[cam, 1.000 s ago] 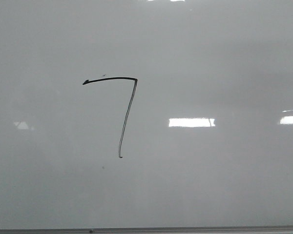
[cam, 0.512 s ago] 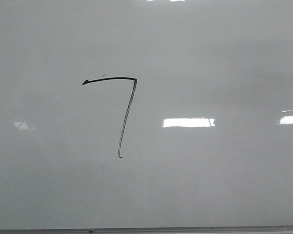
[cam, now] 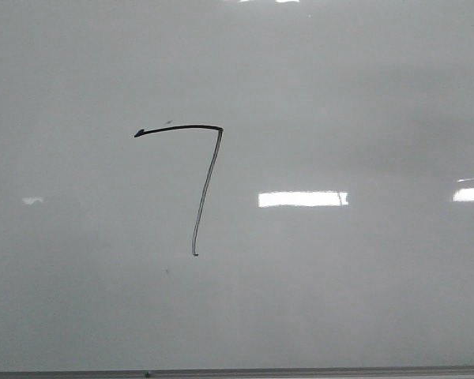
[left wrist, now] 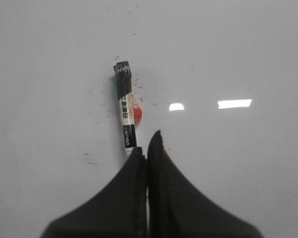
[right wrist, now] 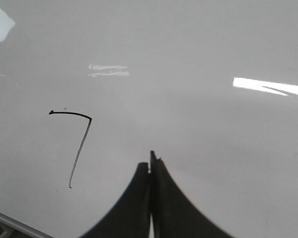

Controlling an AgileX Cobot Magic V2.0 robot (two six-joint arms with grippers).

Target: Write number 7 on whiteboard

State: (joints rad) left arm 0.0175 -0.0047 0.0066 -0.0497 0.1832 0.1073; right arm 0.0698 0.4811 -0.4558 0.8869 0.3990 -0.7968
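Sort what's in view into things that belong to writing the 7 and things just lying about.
Belongs to the job:
- thin black hand-drawn number 7
- glossy pale grey-white whiteboard
- black-capped marker pen with white label, lying on the board beyond the left gripper

Just lying about:
- small red round object beside the marker
- scattered dark specks

The front view faces the whiteboard (cam: 340, 300) closely. The right wrist view looks down obliquely, sharing the number 7 (cam: 208, 180) toward nine o'clock. The left wrist view shows another area.

light reflection (cam: 302, 199) on whiteboard (cam: 363, 95) wider, stretched leftward.
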